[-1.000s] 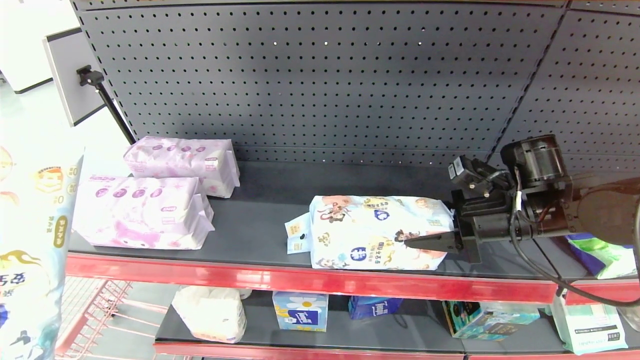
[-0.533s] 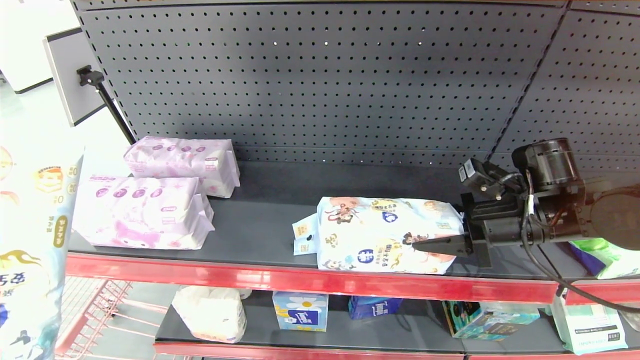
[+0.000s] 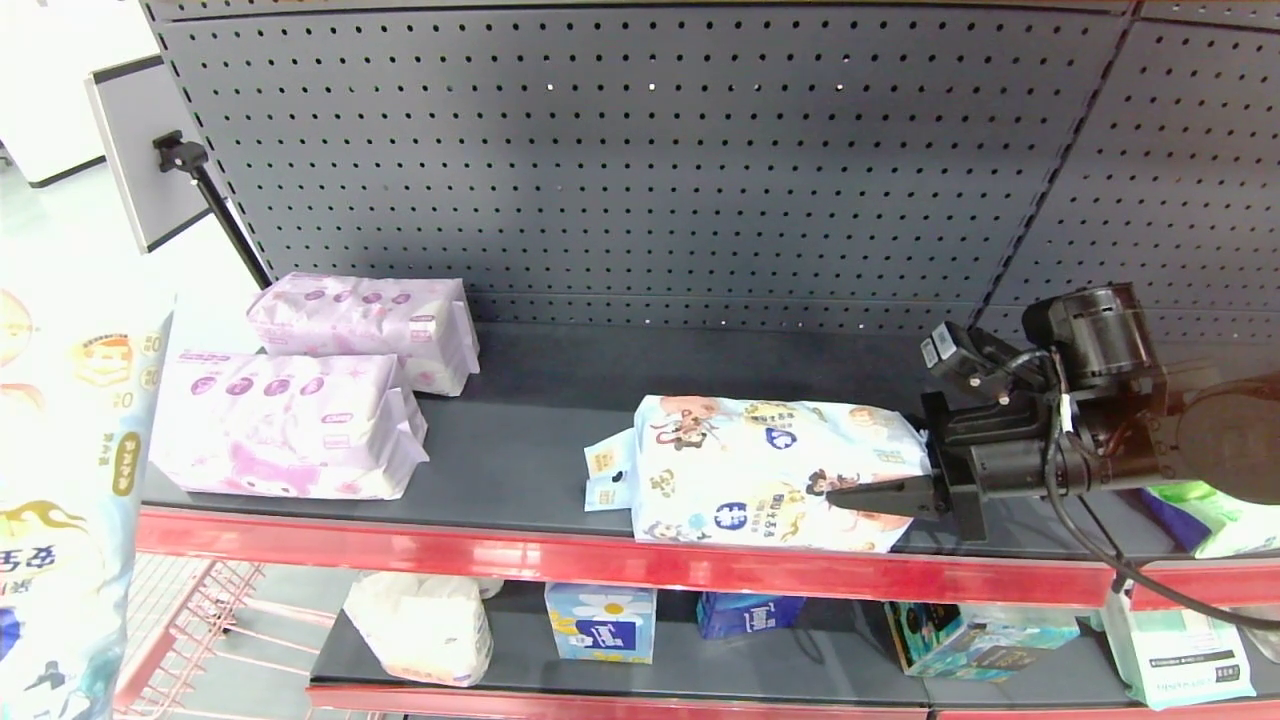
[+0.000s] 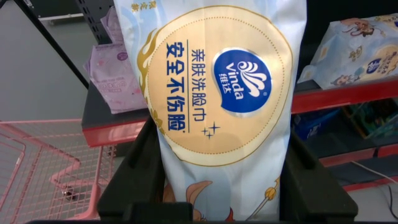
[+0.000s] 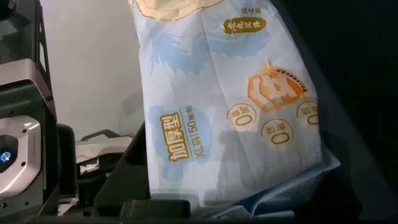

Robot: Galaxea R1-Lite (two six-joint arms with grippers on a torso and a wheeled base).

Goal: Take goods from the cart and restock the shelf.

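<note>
Two packs held. Right gripper (image 3: 852,482) clamps the cartoon-print pack (image 3: 760,465) at its right end. The pack lies on the shelf (image 3: 540,400) by the front lip, long axis running left from the grip. Left gripper (image 4: 221,186) grips a second pack (image 4: 217,93) upright, left of the shelf.

Right arm (image 3: 1010,462) matte black, blocky. Drum-shaped motor housing (image 3: 1095,325) at its 12 o'clock. Small boxy camera (image 3: 955,350) with white labels at 10 o'clock. Glossy dark round link (image 3: 1235,440) at 3 o'clock. Black cable (image 3: 1090,560) loops off toward 5 o'clock. Right gripper (image 3: 860,492): thin, tapered black finger. Left gripper (image 4: 224,155): broad matte black fingers (image 4: 140,168).
</note>
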